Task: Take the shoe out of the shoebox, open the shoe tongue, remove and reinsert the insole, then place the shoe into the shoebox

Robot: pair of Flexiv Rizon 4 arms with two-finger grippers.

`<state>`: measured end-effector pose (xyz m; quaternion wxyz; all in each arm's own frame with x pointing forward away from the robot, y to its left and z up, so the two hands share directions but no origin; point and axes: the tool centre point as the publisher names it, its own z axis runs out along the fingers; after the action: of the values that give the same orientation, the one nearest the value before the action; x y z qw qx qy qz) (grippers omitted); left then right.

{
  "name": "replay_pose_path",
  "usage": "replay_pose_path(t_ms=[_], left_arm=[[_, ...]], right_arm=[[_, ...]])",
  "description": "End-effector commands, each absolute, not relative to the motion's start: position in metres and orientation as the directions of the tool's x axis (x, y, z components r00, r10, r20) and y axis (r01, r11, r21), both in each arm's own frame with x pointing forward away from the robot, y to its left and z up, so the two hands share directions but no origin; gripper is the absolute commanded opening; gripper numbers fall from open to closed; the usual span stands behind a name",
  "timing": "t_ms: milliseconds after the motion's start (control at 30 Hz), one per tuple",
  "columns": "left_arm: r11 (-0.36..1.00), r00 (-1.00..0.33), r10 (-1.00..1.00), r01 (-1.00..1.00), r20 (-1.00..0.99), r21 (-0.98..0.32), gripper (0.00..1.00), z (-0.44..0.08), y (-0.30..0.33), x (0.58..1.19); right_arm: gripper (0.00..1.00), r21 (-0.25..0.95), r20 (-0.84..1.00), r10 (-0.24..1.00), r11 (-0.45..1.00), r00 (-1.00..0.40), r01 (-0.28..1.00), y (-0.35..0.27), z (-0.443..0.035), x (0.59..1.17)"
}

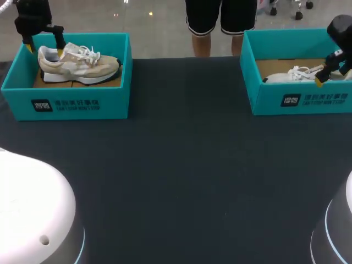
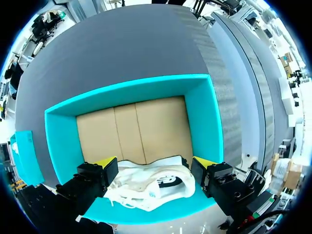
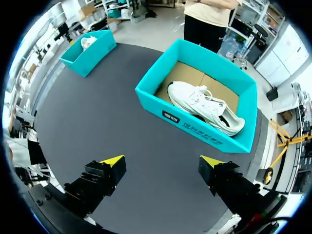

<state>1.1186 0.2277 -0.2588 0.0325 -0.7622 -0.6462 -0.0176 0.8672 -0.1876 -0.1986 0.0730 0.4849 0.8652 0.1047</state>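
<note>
Dark table (image 1: pixel 176 165). Left box (image 1: pixel 113 102) holds the beige shoe (image 1: pixel 82 63), upright on its sole. Right box (image 1: pixel 264 96) holds the white shoe (image 1: pixel 291 75). My left gripper (image 2: pixel 155 163) is spread wide, straddling the beige shoe's heel; I can't tell if it touches. My right gripper (image 3: pixel 161 163) is also wide, over the table short of the right box.

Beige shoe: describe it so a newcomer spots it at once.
On the dark table, look to the teal shoebox at the far left. The beige shoe lies inside it. Tan panels set it apart: the right shoebox holds an all-white shoe.
</note>
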Motion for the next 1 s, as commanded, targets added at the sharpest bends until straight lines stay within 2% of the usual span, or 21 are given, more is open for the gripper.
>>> replay_pose_path(t_ms=[33, 600, 800, 1000], left_arm=[[-0.121, 0.124, 0.99, 0.992, 0.072, -0.045, 1.0, -0.263, 0.231, 1.131], [-0.121, 0.124, 0.99, 0.992, 0.072, -0.045, 1.0, -0.263, 0.231, 1.131], [-0.098, 0.093, 0.99, 0.994, 0.109, 0.045, 1.0, -0.269, 0.254, 1.149], [-0.103, 0.097, 0.988, 0.994, 0.122, 0.046, 1.0, -0.277, 0.271, 1.167]], right_arm=[[1.0, 0.277, -0.071, 0.825, 0.556, -0.561, 0.784, -0.187, -0.199, 0.851], [1.0, 0.277, -0.071, 0.825, 0.556, -0.561, 0.784, -0.187, -0.199, 0.851], [1.0, 0.277, -0.071, 0.825, 0.556, -0.561, 0.784, -0.187, -0.199, 0.851], [1.0, 0.277, -0.071, 0.825, 0.556, -0.561, 0.784, -0.187, -0.199, 0.851]])
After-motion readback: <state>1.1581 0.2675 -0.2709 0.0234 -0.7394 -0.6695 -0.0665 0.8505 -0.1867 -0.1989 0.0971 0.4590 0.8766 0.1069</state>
